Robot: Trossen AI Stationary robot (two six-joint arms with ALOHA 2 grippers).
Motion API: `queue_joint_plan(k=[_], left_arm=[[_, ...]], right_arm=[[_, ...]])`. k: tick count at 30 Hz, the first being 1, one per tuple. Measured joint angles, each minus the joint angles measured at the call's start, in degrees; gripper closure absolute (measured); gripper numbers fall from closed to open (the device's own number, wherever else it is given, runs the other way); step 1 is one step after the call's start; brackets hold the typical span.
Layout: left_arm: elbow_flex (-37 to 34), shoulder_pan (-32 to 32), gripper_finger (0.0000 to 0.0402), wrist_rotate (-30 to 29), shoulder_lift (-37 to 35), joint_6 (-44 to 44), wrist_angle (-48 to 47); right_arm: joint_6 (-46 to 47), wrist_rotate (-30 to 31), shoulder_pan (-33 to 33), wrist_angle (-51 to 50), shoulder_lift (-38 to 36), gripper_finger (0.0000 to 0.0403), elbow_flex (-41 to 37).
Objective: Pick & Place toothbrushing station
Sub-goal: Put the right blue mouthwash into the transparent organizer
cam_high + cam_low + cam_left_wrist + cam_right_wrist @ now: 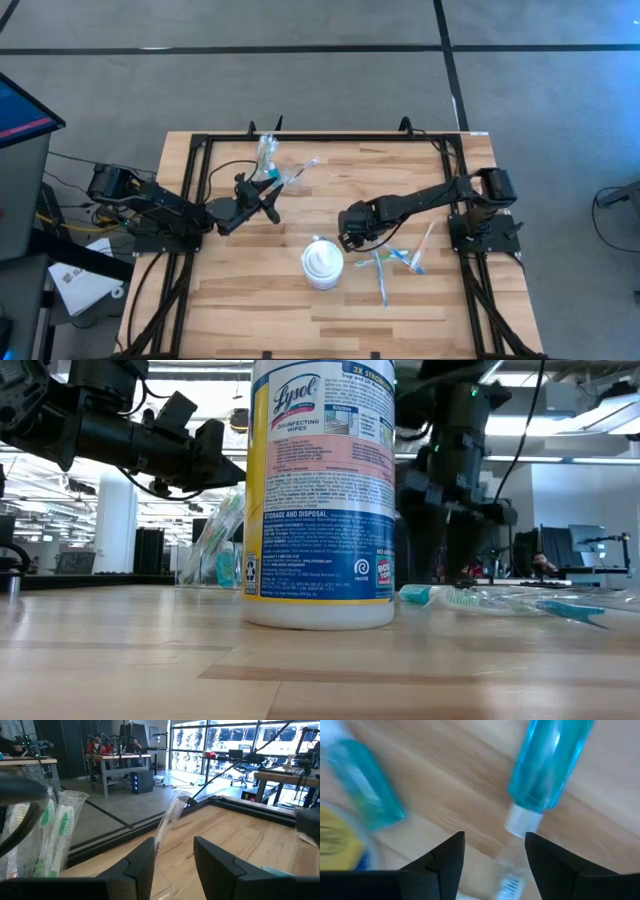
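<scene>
The right gripper [352,238] is hovering open over a blue toothbrush [551,755] lying at the tub's [323,263] three o'clock, risking nudging it aside, while the left gripper [268,196] is part open and empty by the cup [265,152].

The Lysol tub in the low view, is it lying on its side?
No, the Lysol tub stands upright on the table, its label reading straight across.

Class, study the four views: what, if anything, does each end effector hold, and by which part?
The left end effector holds nothing, part open near a wrapped toothbrush standing head up. The right end effector holds nothing, open above a blue tube.
</scene>
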Motion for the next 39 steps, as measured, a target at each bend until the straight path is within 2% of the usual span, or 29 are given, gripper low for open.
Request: queue_joint_plan(k=[7,33,39], left_arm=[[0.0,0.0,0.027,1.4,0.0,0.0,-0.1],[0.0,0.0,0.027,2.2,0.0,-0.2,-0.1],[0.0,0.0,0.027,4.9,0.0,-0.2,-0.2]], right_arm=[[-1.3,-1.9,-0.6,-0.5,2.4,0.0202,0.3],[4.9,1.6,-1.7,2.2,2.4,0.0202,0.2],[4.9,1.5,-2.2,1.1,5.1,0.0204,0.2]])
